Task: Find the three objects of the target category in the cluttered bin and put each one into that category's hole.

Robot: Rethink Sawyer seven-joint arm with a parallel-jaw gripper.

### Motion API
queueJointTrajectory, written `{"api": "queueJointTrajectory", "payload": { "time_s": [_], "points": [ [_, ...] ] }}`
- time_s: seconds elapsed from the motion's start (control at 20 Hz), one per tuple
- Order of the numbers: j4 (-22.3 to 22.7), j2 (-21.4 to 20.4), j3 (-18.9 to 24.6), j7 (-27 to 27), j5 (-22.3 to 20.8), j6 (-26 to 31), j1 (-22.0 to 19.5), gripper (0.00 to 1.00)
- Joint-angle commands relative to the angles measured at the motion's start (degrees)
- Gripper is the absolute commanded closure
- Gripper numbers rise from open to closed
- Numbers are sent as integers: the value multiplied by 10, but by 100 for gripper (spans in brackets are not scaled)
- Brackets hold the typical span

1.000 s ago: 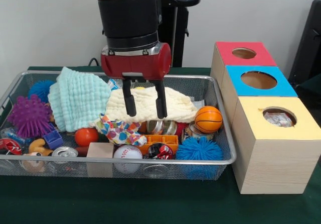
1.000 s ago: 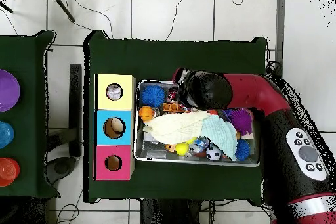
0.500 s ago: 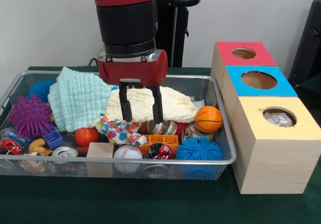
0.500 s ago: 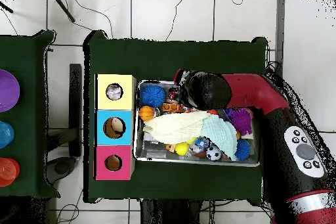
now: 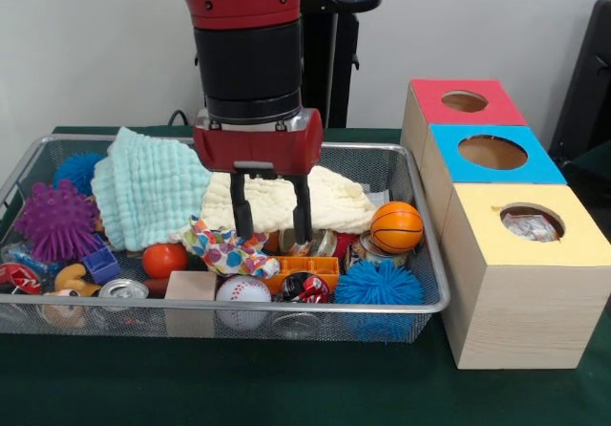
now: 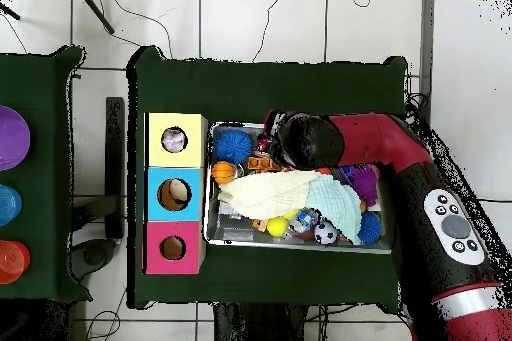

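My gripper (image 5: 272,236) hangs open over the middle of the wire bin (image 5: 420,254). Its two black fingers (image 5: 242,218) straddle the near edge of a cream cloth (image 5: 334,202), with the tips just above a colourful patterned cloth (image 5: 224,247). Nothing is held between them. To the right stand three wooden boxes with round holes: red (image 5: 465,101), blue (image 5: 492,152) and yellow (image 5: 531,222). Something crumpled lies in the yellow hole. In the overhead view the arm's wrist (image 6: 305,142) covers the gripper.
A mint cloth (image 5: 148,187) lies at the bin's left. Around it are a purple spiky ball (image 5: 55,221), an orange-red ball (image 5: 164,259), a wooden block (image 5: 191,287), a baseball (image 5: 242,292), crushed cans (image 5: 305,286), a blue spiky ball (image 5: 379,283) and a small basketball (image 5: 396,227).
The gripper has come down a little toward the cloths, first drifting left, then back right. Its fingers stay open and no object has moved.
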Motion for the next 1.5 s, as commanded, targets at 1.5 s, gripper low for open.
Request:
{"api": "queueJointTrajectory", "payload": {
  "time_s": [1.5],
  "points": [
    [82,70,24,-73,-71,-81,-51,0]
  ]
}}
